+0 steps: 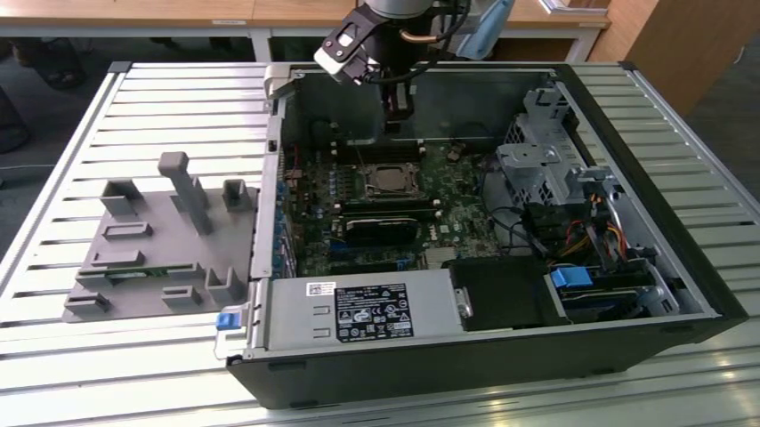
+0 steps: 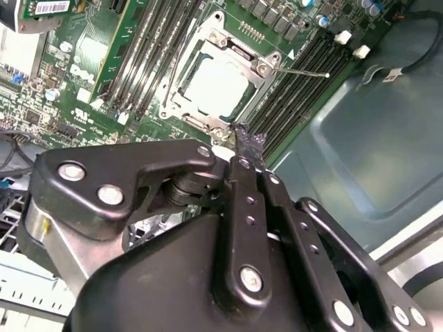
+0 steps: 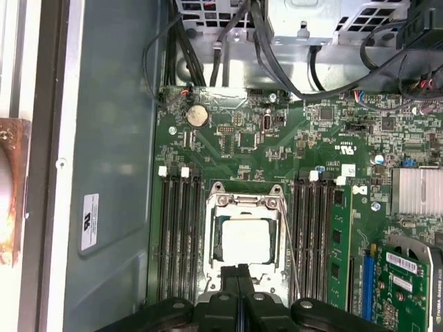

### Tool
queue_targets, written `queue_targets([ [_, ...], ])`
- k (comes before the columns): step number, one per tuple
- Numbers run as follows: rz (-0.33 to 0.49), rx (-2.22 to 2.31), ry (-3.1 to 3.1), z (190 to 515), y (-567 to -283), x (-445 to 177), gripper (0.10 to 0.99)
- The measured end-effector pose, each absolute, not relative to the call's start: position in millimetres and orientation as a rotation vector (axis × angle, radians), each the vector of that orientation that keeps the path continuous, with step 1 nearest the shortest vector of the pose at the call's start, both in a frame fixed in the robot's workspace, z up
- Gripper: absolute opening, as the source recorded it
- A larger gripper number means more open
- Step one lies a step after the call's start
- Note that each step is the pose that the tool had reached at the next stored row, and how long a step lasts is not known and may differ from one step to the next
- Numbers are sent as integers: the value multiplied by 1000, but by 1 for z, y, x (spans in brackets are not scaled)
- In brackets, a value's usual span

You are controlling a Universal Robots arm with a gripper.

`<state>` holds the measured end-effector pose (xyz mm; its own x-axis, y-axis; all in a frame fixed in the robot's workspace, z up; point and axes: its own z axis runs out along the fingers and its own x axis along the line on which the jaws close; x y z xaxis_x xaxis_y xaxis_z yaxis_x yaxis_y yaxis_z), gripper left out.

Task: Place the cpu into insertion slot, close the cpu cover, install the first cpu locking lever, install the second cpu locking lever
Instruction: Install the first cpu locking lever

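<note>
- The slatted metal desk [image 1: 155, 98] is carrying an open black computer case [image 1: 475, 374], and a grey fixture [image 1: 142, 249] is lying at the exterior view's left.
- Wooden tables [image 1: 178, 11] are standing behind.
- The cpu [image 3: 243, 238] is sitting in the insertion slot [image 1: 366, 181], and the cpu cover [image 3: 243, 203] is lying flat over it.
- The jaws are hanging closed and empty over the motherboard [image 3: 242, 149], near the slot.

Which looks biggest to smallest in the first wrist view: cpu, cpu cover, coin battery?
1. cpu cover, which frames the chip all round
2. cpu
3. coin battery, clearly the smallest
</note>
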<state>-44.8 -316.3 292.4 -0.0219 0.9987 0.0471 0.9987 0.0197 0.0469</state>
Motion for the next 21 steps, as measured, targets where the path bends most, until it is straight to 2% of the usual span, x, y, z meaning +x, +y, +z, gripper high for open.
queue_targets([
  [21, -102, -1826, -2541, 292, -316, -45, 106],
])
